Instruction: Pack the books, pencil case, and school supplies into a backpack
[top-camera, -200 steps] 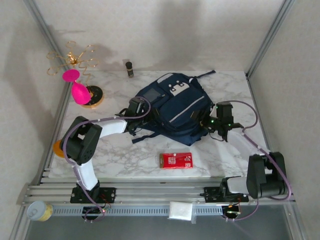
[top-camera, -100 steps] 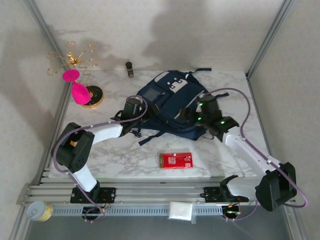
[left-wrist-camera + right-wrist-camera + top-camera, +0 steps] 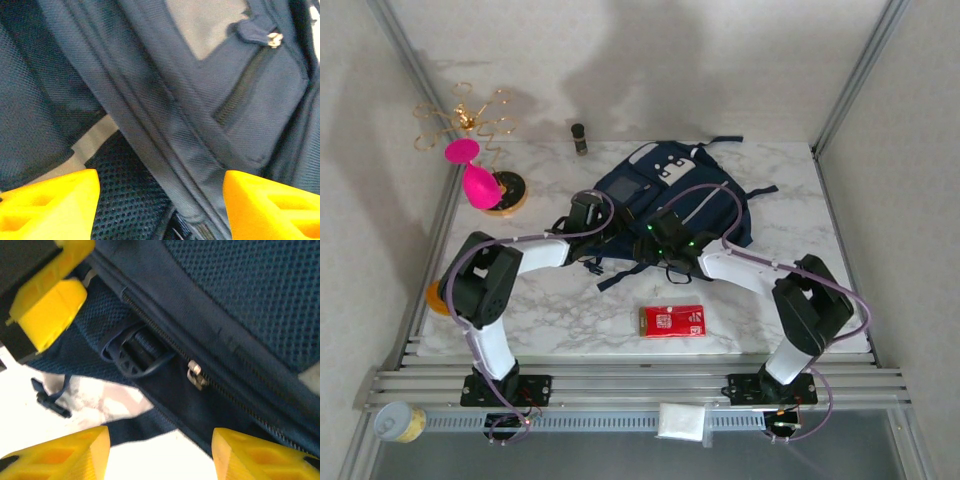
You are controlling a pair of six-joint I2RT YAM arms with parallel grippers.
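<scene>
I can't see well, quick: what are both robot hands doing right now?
Left gripper: open, over the backpack, holding nothing.
Right gripper: open, holding nothing.

1. Navy-blue fabric backpack (image 3: 630, 188): grey square panel, white-grey patches, pale zip stripe, dark mesh weave in places.
2. Flat red rectangular packet (image 3: 672, 321): white label.
3. Marble tabletop (image 3: 570, 310): white, grey veins.
4. Left gripper (image 3: 160, 195), right gripper (image 3: 160, 440): bright yellow fingers.
5. Balloon-shaped plastic ornament (image 3: 478, 183): hot pink.
</scene>
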